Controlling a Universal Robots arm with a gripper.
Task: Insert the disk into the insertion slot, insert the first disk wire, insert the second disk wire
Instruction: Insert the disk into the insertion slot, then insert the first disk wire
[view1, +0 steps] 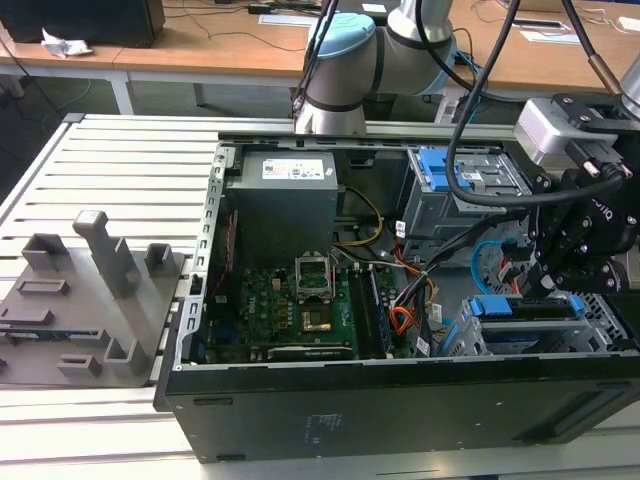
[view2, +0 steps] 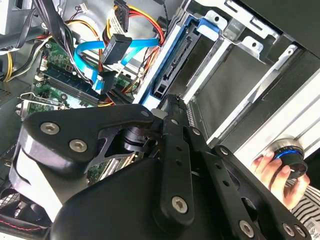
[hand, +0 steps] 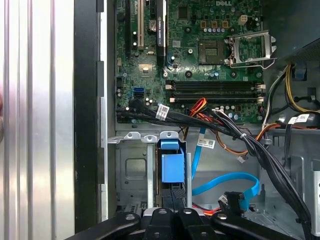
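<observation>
**Item: drive-fitting stage, open PC case (view1: 400, 420) on slatted table (view1: 110, 160).**

- Disk (hand: 172, 167): blue carrier frame, standing on edge inside the insertion slot (hand: 132, 172). It looks mostly or fully seated, w/ carrier end facing up and out toward the arm. Prob. oriented so its connector edge faces the cabling side.
- Insertion slot: low grey perforated cage at the exterior view's right, near the case's front wall. Separate from the taller cage w/ blue latch (view1: 445, 195) behind it.
- Pincer (hand: 175, 200): directly over the disk's exposed end, touching or just beside it. Clamped shut. Position suits pressing or steadying the carrier in line w/ the cage.
- Second disk wire (hand: 227, 180): flat light-blue cable, looped just beside the slot. Its plug end lies loose, apparently not on the disk. Loop keeps it within reach of the drive's end.
- Orange, red and black wire bundle (view2: 140, 15): ends in a black plug (view2: 116, 46) hanging free above the case floor, not mated.
- Hand (view2: 272, 172): outside the case wall, on a blue-ringed knob (view2: 289, 152). Purpose unclear.

Status (est.): disk step about done. Both wires look unconnected.
</observation>
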